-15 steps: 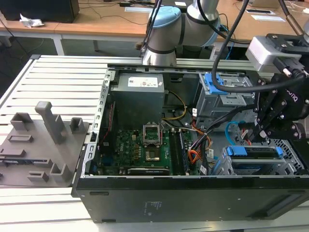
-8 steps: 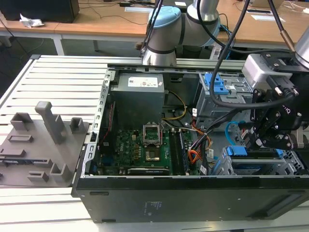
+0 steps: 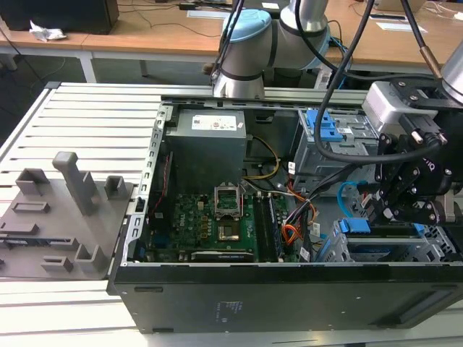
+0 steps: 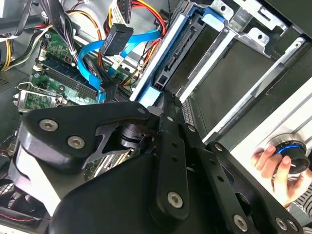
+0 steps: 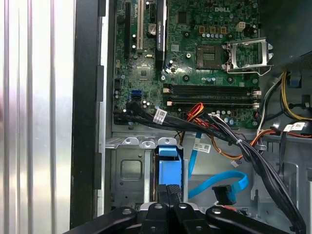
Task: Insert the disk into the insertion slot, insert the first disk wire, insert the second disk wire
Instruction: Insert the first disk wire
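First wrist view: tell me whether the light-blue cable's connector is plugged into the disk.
No, the second disk wire ends in a dark connector lying loose, apart from the disk.

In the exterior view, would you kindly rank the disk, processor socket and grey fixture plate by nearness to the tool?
1. Disk, just under the tool.
2. Processor socket, on the motherboard, mid-case.
3. Grey fixture plate, outside the case, exterior view's left.

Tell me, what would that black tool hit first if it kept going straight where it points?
Probably the blue-framed disk in the silver cage; the tool looks almost against its end, though depth is unclear.
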`<state>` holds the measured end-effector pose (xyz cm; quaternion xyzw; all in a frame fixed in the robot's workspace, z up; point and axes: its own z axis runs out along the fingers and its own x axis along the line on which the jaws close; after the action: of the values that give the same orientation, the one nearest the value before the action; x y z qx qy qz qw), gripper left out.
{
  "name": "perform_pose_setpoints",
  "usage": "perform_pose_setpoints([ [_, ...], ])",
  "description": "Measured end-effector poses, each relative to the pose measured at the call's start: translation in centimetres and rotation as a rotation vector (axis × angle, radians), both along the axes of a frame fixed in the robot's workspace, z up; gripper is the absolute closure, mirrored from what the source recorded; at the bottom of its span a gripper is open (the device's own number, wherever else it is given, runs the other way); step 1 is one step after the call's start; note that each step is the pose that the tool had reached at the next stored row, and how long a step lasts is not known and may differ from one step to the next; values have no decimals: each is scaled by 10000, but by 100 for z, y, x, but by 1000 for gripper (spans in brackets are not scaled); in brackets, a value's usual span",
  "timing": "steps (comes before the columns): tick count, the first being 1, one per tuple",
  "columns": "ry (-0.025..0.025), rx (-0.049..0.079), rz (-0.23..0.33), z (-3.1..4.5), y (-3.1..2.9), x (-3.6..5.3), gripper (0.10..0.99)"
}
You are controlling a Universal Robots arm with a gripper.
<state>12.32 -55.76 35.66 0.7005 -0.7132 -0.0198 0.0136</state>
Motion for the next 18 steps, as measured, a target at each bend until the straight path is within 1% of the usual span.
perform_pose_setpoints([
  [2, 0, 3, 3, -2, 0, 8, 980],
  [3, 0, 3, 0, -2, 0, 40, 980],
  [4, 2, 2, 0, -1, 0, 139, 980],
  [6, 4, 1, 0, -1, 0, 208, 980],
  [8, 6, 0, 0, -1, 1, 310, 980],
  [9, 9, -2, 0, -1, 3, 404, 980],
  [10, 15, -9, 1, 1, 10, 472, 980],
  [12, 15, -32, -1, 65, 14, 475, 980],
  [16, 15, -72, 0, 251, 19, 476, 980],
  [18, 15, -72, 0, 270, 18, 476, 980],
])
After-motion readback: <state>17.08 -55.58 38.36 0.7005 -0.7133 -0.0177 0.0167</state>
